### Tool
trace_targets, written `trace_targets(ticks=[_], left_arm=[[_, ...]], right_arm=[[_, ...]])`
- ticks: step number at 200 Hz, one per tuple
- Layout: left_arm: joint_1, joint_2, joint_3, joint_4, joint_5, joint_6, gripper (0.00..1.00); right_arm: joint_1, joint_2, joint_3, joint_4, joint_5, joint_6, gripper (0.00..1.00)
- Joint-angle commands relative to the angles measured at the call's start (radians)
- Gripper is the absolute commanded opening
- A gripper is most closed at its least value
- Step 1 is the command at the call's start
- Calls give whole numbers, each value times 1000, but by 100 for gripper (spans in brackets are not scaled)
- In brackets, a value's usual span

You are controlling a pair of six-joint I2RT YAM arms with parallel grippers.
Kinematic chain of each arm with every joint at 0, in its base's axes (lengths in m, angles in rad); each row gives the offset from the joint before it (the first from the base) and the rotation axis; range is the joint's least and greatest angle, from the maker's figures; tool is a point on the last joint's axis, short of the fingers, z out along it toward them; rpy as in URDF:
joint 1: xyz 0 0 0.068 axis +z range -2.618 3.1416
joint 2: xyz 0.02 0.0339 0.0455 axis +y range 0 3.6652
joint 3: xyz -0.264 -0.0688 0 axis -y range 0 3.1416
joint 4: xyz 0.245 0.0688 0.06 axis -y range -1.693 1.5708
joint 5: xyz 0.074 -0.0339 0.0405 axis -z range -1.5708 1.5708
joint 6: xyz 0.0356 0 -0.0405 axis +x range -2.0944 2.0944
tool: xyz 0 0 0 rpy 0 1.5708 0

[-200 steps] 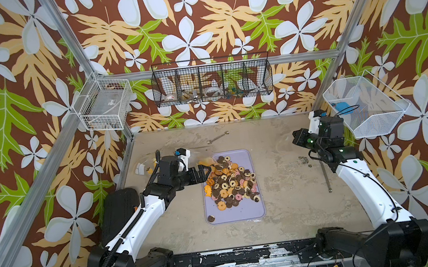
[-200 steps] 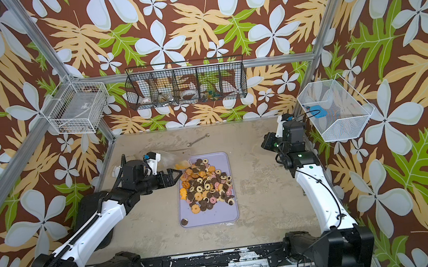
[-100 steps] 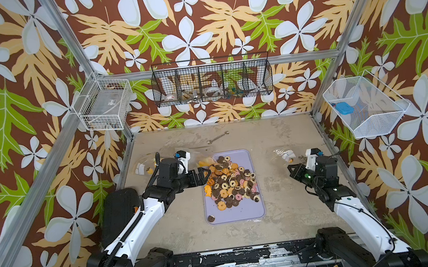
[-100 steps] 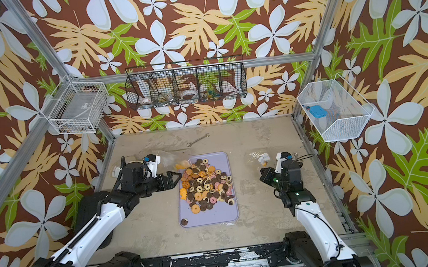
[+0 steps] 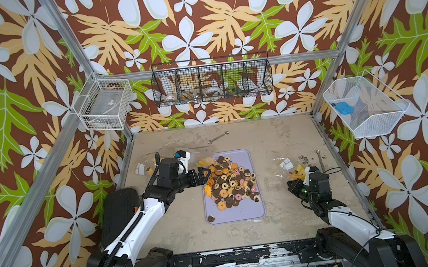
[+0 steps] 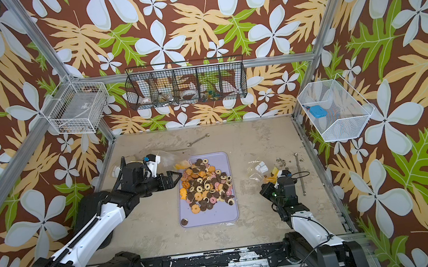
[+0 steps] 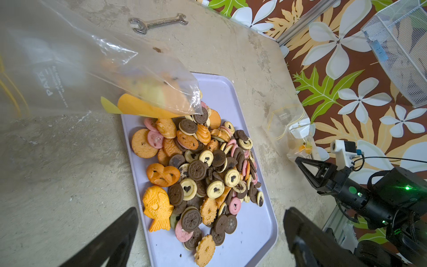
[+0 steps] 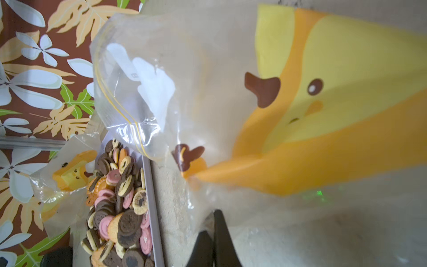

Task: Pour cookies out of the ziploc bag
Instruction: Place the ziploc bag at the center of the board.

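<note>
The cookies point(image 5: 230, 184) point(image 6: 205, 188) point(image 7: 201, 173) point(image 8: 117, 201) lie heaped on a lavender tray point(image 5: 245, 213) point(image 7: 254, 231). My left gripper point(image 5: 204, 175) point(image 6: 175, 176) point(image 7: 210, 238) is open, empty, at the tray's left edge beside the heap. One clear ziploc bag point(image 5: 182, 157) point(image 7: 92, 69) with orange print lies behind it, its corner resting on the cookies. A second ziploc bag point(image 5: 284, 164) point(image 6: 260, 168) point(image 8: 208, 92) lies right of the tray. My right gripper point(image 5: 292, 182) point(image 7: 298, 159) point(image 8: 215, 215) is shut, pinching that bag's near edge.
A wrench point(image 5: 217, 137) point(image 7: 158, 23) lies near the back wall. A thin metal tool point(image 5: 320, 160) and dark crumbs point(image 5: 303, 159) sit near the right edge. Wire baskets hang on the back wall point(image 5: 212, 81), left frame point(image 5: 105, 106) and right wall point(image 5: 365, 107).
The right arm dropped from high by the right wall to low at the table's front right, bringing its bag down onto the table. The left arm barely moved.
</note>
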Motion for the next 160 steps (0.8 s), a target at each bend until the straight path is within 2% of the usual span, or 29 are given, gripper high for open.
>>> trace_targets(ticks=[1,43,71,78,85,86,99,107,112,127,144,160], left_arm=[[2,4,8,11,0,9,100],[2,4,13,11,-1,8,100],[2,-3,12,5,-16,14,100],[2,-3,11,4,-18,15,100],[2,-2,11,6,-18,15,100],[2,-2,11,6,-19,15,100],[1,6,15,9,-26,15,100],[2,14,20,9,-33,11,100],[2,18,23,13,-36,6,100],[2,28,17,35,-82,-37,100],[2,30,0,59,-222,-121,100],[2,-2,-46,134,-381,-167,100]], right_arm=[[2,51,42,122,59,-35,6],[0,271,232,122,73,-99,7],[0,279,246,102,40,-107,13],[1,258,238,91,29,-104,23],[0,226,225,77,20,-99,40],[1,220,223,73,18,-99,40],[2,146,217,10,-7,-103,69],[1,94,220,-40,-22,-115,80],[2,60,223,-74,-27,-129,99],[0,-48,238,-181,-12,-186,100],[2,-160,258,-280,85,-242,100],[1,-249,262,-294,201,-267,100]])
